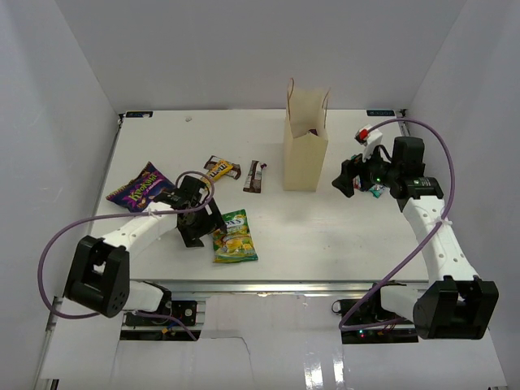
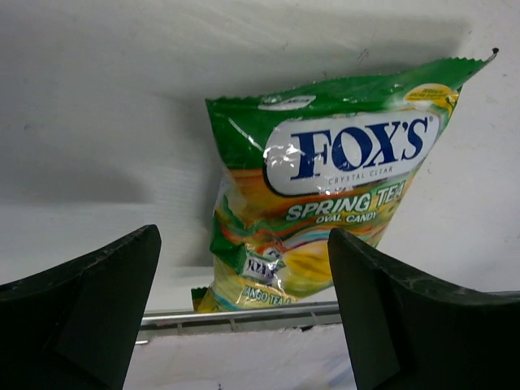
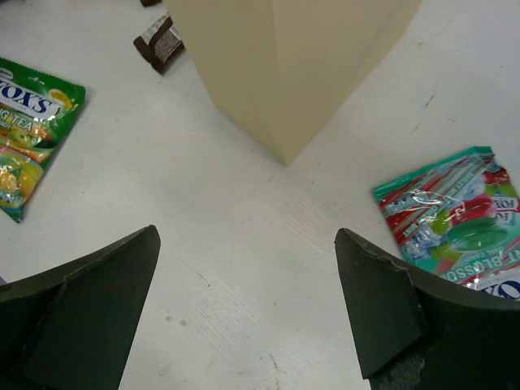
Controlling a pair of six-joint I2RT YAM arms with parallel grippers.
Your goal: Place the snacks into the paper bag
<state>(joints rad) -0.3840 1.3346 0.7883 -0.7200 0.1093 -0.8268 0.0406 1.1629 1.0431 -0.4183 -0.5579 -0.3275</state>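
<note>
- Left gripper [image 2: 244, 252]: jaws are standing wide apart with nothing between them. It is hovering low over the tabletop [image 1: 325, 236], just short of the green-yellow Fox's Spring Tea candy bag [image 2: 325, 203].
- The Spring Tea bag is lying flat near the front edge of the tabletop, well apart from the paper bag [image 1: 305, 150], with neither finger touching it.
- Right gripper [image 3: 247, 236]: jaws are likewise standing apart and carrying nothing. It is pointing down at bare tabletop beside the near corner of the paper bag.
- The teal Fox's packet [image 3: 455, 227] is lying flat just to the gripper's right, near the paper bag but outside it.
- The paper bag is standing upright at mid-rear of the tabletop with its mouth open. Something dark is showing inside the mouth in the top view, and I cannot tell what it is.
- Lying out on the tabletop are the dark brown bar [image 1: 255, 175] just left of the paper bag, the yellow-brown packet [image 1: 219, 169] beside the bar, and the large dark purple bag [image 1: 140, 188] far left.
- Judgement: the task is looking early to midway. At least five snacks are waiting outside, and at most a little is sitting in the bag. The Spring Tea bag is looking like the left arm's next pick and the teal packet the right arm's.
</note>
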